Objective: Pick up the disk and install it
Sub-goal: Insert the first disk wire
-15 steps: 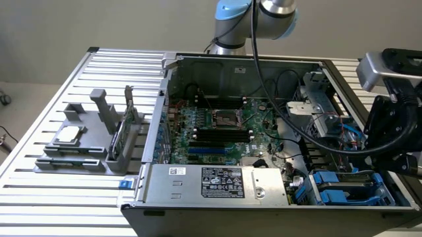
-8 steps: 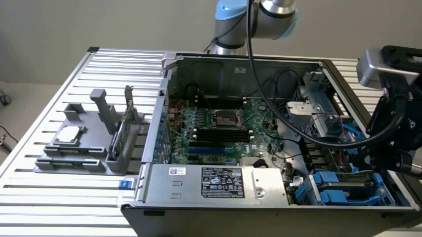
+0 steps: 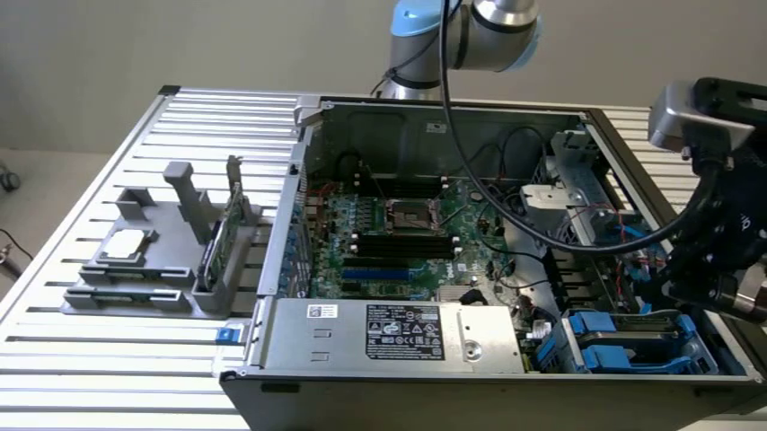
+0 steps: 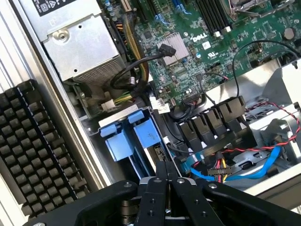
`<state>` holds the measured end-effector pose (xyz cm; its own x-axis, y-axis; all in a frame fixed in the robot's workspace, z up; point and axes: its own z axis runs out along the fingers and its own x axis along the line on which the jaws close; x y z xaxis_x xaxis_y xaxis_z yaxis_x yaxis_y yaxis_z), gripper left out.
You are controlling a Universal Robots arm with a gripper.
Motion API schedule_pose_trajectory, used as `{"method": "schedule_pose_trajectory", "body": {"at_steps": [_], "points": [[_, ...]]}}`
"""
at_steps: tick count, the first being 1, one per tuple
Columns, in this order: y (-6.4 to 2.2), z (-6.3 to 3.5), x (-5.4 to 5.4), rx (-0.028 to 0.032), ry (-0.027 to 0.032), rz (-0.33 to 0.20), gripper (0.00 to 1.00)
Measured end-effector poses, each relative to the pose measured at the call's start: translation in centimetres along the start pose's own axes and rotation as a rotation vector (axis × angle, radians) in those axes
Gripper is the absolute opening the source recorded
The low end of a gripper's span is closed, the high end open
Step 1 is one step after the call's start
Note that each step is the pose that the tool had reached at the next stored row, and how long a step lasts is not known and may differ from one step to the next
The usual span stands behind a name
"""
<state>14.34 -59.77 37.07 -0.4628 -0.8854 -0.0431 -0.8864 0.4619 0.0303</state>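
Wrist view | disk (image 4: 141, 141) seated in case (image 4: 66, 108) bay | hand (image 4: 167, 170) closed, empty

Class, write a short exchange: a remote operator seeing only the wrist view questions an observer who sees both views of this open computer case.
Operator: I see blue frames near the gripper. Where in the case are they?
Observer: In its near corner at the exterior view's right, past the power supply.
Operator: Anything outside the case?
Observer: A grey holder on the slatted table, at the exterior view's left, holding a small silver chip and an upright green card.
Operator: Where does the arm stand?
Observer: It comes up from behind the case's far wall.
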Motion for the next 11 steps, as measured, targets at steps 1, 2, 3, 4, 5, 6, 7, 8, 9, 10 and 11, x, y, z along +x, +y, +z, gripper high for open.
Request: {"method": "schedule_pose_trajectory", "body": {"at_steps": [1,2,3,4,5,6,7,8,9,10,11], "points": [[0.00,0.00,0.00,0.0005,-0.0006,0.014,0.11],[0.00,0.01,0.00,0.0010,-0.0013,0.029,0.11],[0.00,0.01,0.00,0.0015,-0.0019,0.043,0.11],[0.00,0.01,0.00,0.0021,-0.0026,0.057,0.11],[0.00,0.01,0.00,0.0025,-0.0031,0.071,0.11],[0.00,0.01,0.00,0.0030,-0.0038,0.086,0.11],[0.00,0.00,0.00,0.0036,-0.0044,0.100,0.11],[0.00,0.00,0.00,0.0041,-0.0050,0.114,0.11],[0.00,0.00,0.00,0.0045,-0.0056,0.127,0.11],[0.00,0.00,0.00,0.0050,-0.0063,0.141,0.11],[0.00,0.00,0.00,0.0055,-0.0069,0.155,0.11]]}}
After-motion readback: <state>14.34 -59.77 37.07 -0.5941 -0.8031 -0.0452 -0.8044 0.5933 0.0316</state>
